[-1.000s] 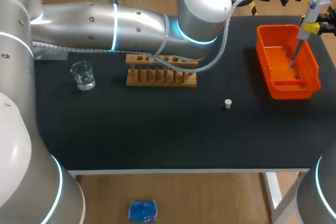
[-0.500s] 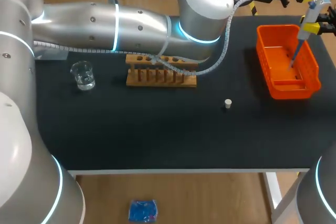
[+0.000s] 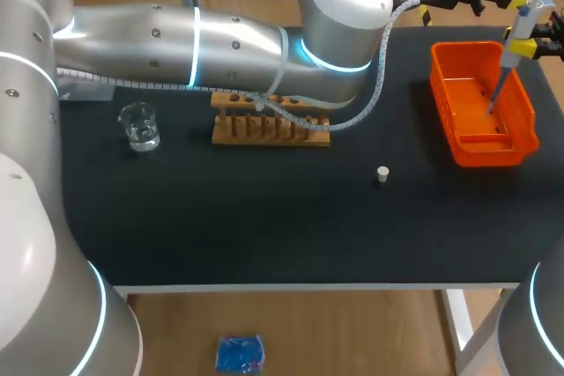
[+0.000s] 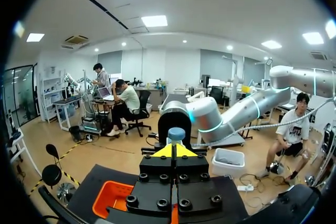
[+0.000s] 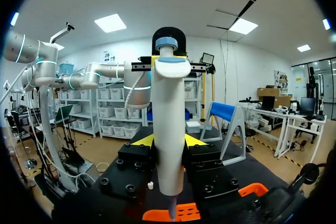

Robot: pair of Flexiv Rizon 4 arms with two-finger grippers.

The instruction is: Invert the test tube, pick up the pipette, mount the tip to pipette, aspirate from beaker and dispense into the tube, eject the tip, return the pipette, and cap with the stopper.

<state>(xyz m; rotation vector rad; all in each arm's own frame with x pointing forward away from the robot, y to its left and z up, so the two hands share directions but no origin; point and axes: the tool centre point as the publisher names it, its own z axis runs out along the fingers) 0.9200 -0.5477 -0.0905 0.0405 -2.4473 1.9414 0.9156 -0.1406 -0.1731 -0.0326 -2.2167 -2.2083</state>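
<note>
Your right claw (image 5: 169, 142) pinches pipette (image 5: 169, 103), long axis upright, tip pointing down into orange basket (image 3: 480, 154) at worktop (image 3: 264, 217) far right corner. Left claw (image 4: 176, 151) pressed together, near far edge.

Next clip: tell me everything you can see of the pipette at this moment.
The pipette has a white, plastic-looking body, a pale blue head with a round blue button on top, and a thin shaft at its lower end. It stands nearly upright, clamped from both sides in the jaws of the right gripper. In the head view its shaft points down into the orange basket at the table's right; whether it touches the basket cannot be told.
</note>
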